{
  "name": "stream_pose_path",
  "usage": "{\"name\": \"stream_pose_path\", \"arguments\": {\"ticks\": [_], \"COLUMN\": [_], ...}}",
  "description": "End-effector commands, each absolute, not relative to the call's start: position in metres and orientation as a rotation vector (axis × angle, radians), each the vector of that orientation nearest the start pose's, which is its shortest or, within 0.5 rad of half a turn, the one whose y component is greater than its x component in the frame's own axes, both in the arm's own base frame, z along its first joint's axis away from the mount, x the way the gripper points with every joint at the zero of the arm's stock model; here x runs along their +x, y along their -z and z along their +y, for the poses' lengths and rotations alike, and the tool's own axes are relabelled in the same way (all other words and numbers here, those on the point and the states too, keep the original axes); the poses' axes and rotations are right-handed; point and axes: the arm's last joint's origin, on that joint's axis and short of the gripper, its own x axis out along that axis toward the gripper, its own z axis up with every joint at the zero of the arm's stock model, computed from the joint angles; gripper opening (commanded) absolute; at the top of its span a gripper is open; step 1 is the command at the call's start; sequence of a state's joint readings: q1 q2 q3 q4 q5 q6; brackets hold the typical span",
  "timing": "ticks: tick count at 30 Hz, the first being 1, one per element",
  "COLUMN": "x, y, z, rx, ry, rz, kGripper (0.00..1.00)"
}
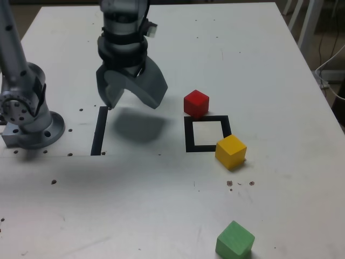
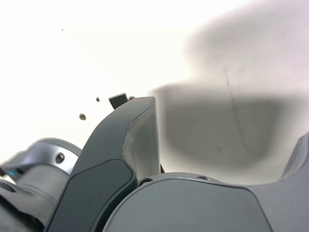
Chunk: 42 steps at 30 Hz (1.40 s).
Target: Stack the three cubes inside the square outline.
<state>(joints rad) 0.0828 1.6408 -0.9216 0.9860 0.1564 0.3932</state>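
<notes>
The gripper (image 1: 133, 103) hangs above the white table (image 1: 291, 162), jaws spread wide and holding nothing; in the exterior view its fingertips point down, and its soft shadow (image 1: 139, 125) lies on the surface below. The red cube (image 1: 196, 103) sits at the upper-left corner of the square outline (image 1: 189, 135); the yellow cube (image 1: 230, 152) sits at the lower-right corner, over the frame's border as seen from here; the green cube (image 1: 235, 240) stands well apart from both, near the bottom of the exterior view.

Each cube looks as long as it is wide, so I see no long axis; all three rest flat and are turned askew to the outline's sides, each showing an upright edge between two side faces; the green one's top corner points up the exterior view. The outline's upper and lower sides run nearly level across that view, its other two lean slightly; the black strip (image 1: 99, 131), to its left, has its long axis running up and down with a slight lean, its upper end towards the right.

Between strip and outline lies a broad stretch of table, and another between the yellow and green cubes; the table's right edge slants outward towards the bottom, well apart from the red and yellow cubes.
</notes>
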Motion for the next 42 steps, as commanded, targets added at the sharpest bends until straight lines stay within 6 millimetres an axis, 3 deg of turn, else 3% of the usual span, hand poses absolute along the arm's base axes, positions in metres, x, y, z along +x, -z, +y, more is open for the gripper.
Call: {"name": "stream_pose_path", "arguments": {"ticks": [1, 20, 42], "x": [0.215, 0.261, 0.317], "y": [-0.237, -0.258, -0.232], "z": [0.028, 0.036, 0.045], "rx": [0.381, 0.613, 0.646], "ry": [0.176, 0.381, 0.456], "rz": [1.723, 1.653, 1.688], "kGripper": [0.99, 0.97, 0.96]}}
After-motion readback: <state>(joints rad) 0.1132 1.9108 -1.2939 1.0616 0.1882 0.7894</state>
